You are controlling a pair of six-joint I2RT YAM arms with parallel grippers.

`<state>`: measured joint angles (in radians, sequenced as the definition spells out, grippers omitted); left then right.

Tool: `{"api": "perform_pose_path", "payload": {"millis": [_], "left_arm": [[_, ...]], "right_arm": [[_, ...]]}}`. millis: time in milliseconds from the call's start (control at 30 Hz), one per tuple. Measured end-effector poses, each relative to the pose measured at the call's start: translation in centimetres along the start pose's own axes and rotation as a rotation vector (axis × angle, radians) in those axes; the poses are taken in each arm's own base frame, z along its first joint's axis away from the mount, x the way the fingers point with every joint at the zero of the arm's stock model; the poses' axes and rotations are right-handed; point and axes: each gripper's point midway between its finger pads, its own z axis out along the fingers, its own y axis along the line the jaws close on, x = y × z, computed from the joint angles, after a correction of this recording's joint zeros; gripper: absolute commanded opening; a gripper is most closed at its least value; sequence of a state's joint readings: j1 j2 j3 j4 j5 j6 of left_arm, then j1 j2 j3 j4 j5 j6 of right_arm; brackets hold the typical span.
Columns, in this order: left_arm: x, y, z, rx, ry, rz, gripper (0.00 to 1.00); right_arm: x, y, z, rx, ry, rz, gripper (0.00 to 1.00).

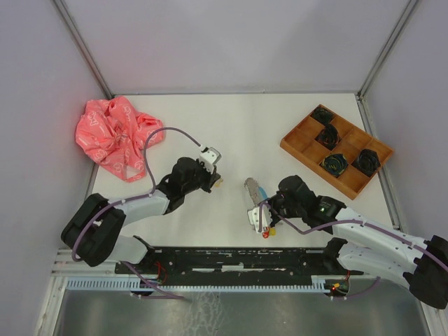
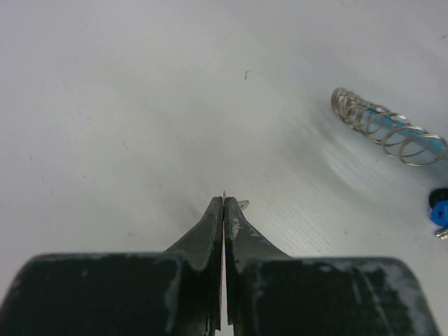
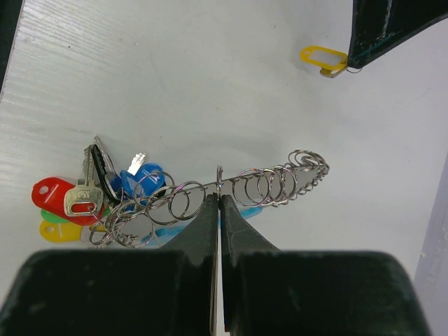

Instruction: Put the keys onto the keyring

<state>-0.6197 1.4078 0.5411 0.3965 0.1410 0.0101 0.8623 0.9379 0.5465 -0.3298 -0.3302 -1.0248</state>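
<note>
Pinching a keyring (image 3: 219,183), the right gripper (image 3: 218,199) was closed; keys (image 3: 84,196) lay left of it. The left gripper (image 2: 223,201) clamped a yellow key tag (image 3: 323,57).

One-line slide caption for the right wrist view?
Right end effector pinches a chain of keyrings beside tagged keys; left end effector holds a yellow-tagged key.

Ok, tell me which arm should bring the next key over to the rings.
Left, most likely. The left gripper is shut on the yellow key tag, apart from the rings. The right gripper is shut on the row of keyrings, so it is busy steadying that.
</note>
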Motion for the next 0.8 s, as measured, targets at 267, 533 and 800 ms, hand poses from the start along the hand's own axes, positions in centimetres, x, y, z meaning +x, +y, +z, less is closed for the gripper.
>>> {"api": "perform_pose_path", "payload": {"millis": [267, 533, 800], "left_arm": [[-2.3, -2.2, -2.0, 0.109, -0.156, 0.054, 0.03], [-3.9, -5.5, -3.7, 0.298, -0.281, 0.196, 0.03], [-3.2, -8.9, -5.9, 0.454, -0.387, 0.423, 0.03]], "right_arm": [[-0.3, 0.0, -0.1, 0.013, -0.01, 0.055, 0.01], [-1.0, -0.8, -0.3, 0.052, -0.037, 0.121, 0.01], [-1.9, -1.7, -0.4, 0.076, -0.067, 0.171, 0.01]]}}
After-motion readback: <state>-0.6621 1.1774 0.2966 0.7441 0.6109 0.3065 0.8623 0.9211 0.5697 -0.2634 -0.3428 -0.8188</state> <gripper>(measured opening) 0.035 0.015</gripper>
